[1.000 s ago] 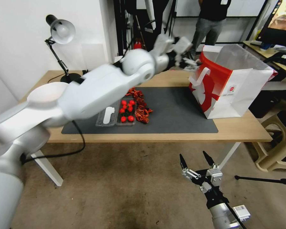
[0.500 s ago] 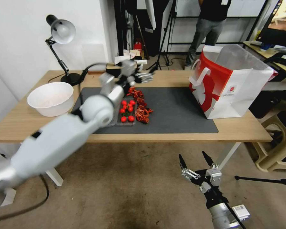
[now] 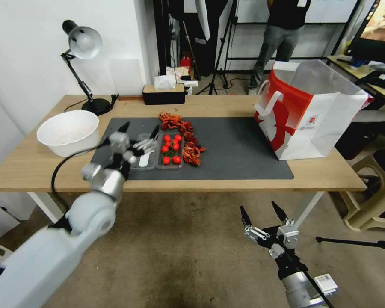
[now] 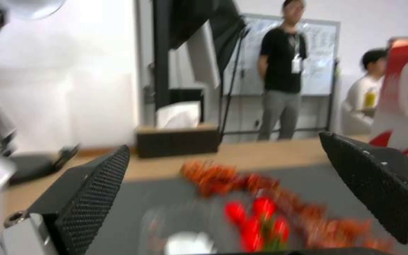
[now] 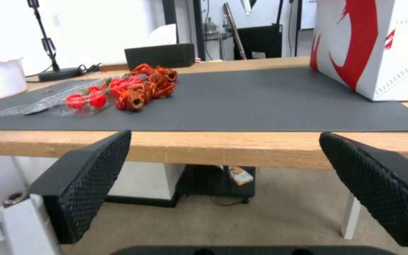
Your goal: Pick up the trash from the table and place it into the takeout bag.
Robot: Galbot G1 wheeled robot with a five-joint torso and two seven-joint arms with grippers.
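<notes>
The left gripper (image 3: 139, 128) is hovering with fingers spread; the right gripper (image 3: 263, 211) is hanging low, fingers spread.

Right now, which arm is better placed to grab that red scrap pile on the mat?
Left: its open left gripper hovers over the mat beside the scrap pile; the right gripper hangs below the table edge.

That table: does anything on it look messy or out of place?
Yes. A string of crumpled red-orange scraps lies loose on the dark grey mat, running beside the clear tray of cherry tomatoes, like peelings or shells left behind. The left gripper hangs over the tray's near end, jaws open. The takeout bag stands upright and tidy.
</notes>
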